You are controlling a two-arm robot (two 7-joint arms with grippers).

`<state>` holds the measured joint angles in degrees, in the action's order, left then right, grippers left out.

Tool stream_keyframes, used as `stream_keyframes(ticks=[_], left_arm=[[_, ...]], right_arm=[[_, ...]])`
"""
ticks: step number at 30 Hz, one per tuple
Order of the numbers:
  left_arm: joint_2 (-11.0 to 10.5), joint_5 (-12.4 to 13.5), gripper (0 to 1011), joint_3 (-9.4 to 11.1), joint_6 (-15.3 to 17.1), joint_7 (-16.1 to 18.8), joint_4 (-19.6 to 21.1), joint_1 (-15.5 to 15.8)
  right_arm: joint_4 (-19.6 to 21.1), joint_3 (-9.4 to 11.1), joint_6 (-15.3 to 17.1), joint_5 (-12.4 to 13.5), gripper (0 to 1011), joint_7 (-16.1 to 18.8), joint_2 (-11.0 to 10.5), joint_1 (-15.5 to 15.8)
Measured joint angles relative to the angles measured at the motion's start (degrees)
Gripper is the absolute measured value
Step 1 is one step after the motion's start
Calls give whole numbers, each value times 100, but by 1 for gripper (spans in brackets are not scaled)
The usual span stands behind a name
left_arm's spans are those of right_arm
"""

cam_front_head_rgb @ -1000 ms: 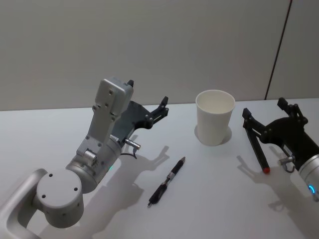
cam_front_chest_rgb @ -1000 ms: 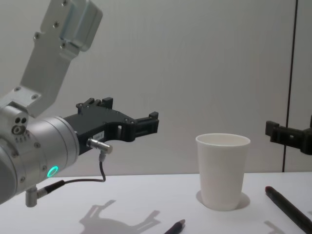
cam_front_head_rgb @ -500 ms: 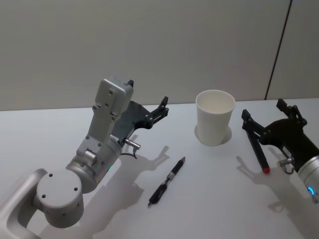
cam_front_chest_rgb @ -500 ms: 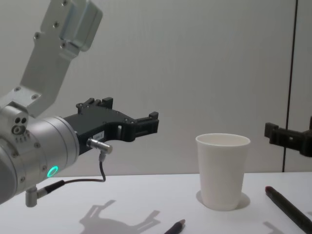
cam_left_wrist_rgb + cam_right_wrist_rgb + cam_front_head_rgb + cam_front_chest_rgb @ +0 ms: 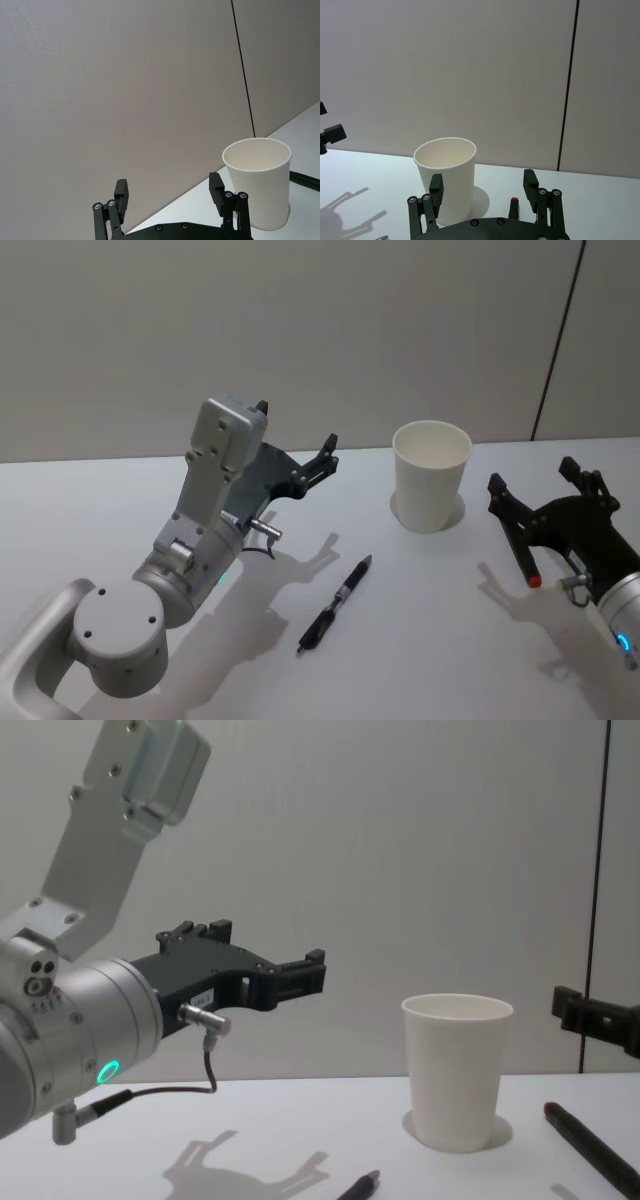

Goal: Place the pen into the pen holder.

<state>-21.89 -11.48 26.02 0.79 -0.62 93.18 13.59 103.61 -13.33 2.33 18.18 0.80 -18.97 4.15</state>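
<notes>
Currently, pen flat on table, long axis diagonal toward pen holder, nearer raised left gripper, jaws spread; right gripper, jaws spread, over second red-ended pen

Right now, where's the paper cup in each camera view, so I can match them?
Head view: pen holder right of centre.
Chest view: pen holder right of centre.
Left wrist view: pen holder just beyond the left gripper.
Right wrist view: pen holder just beyond the right gripper.
Shared landmark: the dark wall seam behind it.
</notes>
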Motion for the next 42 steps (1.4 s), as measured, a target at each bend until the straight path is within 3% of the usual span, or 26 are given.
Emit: stream_keyframes(ticks=[13,42], left_arm=[[0,0,1001,0,0,0,0,0],[0,0,1001,0,0,0,0,0]], right_arm=[[102,57,282,15,1002,-450,75,34],[-784,-26,1786,-423,1002,-849,753,-939]])
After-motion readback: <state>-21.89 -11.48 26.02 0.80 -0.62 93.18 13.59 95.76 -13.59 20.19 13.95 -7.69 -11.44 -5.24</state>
